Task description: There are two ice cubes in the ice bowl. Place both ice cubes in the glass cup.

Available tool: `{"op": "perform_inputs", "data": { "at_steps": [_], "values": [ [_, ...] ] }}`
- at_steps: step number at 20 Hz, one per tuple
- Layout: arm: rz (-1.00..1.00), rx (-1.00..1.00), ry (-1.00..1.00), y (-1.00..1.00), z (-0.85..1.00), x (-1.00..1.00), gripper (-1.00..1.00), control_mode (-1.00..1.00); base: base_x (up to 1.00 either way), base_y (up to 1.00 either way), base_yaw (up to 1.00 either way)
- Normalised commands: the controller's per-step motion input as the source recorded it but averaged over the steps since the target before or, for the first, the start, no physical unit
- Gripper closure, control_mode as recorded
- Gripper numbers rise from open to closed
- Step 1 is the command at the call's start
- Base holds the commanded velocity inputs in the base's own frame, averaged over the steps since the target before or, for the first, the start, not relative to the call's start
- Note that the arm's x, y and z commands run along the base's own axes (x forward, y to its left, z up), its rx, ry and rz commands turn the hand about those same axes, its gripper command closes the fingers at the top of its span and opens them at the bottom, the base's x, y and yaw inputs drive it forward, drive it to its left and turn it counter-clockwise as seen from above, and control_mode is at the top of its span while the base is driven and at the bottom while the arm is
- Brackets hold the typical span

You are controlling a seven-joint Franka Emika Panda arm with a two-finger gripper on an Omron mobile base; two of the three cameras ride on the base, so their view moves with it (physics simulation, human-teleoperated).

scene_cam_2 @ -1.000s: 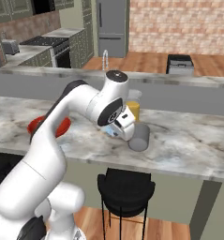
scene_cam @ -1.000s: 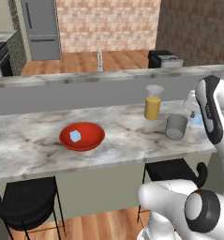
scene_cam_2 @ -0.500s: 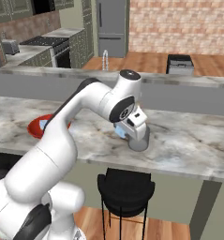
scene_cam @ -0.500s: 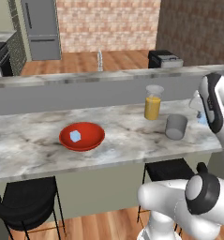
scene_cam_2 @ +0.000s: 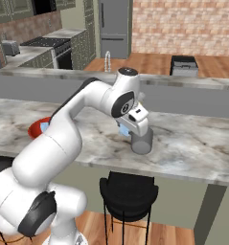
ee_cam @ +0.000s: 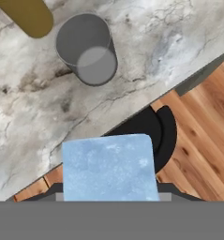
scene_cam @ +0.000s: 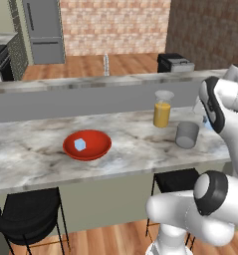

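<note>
Pale-blue, frosted ice cube (ee_cam: pixel 108 166) is gripped between the closed gripper (scene_cam_2: pixel 125 129) fingers beside the clear cylindrical glass cup (ee_cam: pixel 86 48); no writing is legible.

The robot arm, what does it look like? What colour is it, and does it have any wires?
The arm is glossy white, built of fat rounded tube sections. Its joints are round caps with dark grey rings and faces. The gripper end is a small white boxy block. No loose wires or writing show on it.
</note>
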Motion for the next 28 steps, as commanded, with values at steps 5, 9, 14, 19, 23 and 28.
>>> {"op": "perform_inputs", "data": {
  "at_steps": [5, 9, 14, 19, 23, 28],
  "values": [
    [0.0, 0.0, 0.0, -0.08, -0.03, 0.36, 1.0, -1.0, 0.0, 0.0, 0.0],
    [0.0, 0.0, 0.01, -0.12, -0.03, 0.45, 1.0, -1.0, 0.0, 0.0, 0.0],
    [0.0, 0.0, 0.03, -0.27, -0.08, 0.35, 1.0, -1.0, 0.0, 0.0, 0.0],
    [0.0, 0.0, 0.02, -0.3, -0.1, 0.36, 1.0, -1.0, 0.0, 0.0, 0.0],
    [0.0, 0.0, 0.0, -0.2, -0.05, 0.3, 1.0, -1.0, 0.0, 0.0, 0.0],
    [0.0, 0.0, 0.01, -0.03, 0.0, 0.05, 1.0, -1.0, 0.0, 0.0, 0.0]
  ]
}}
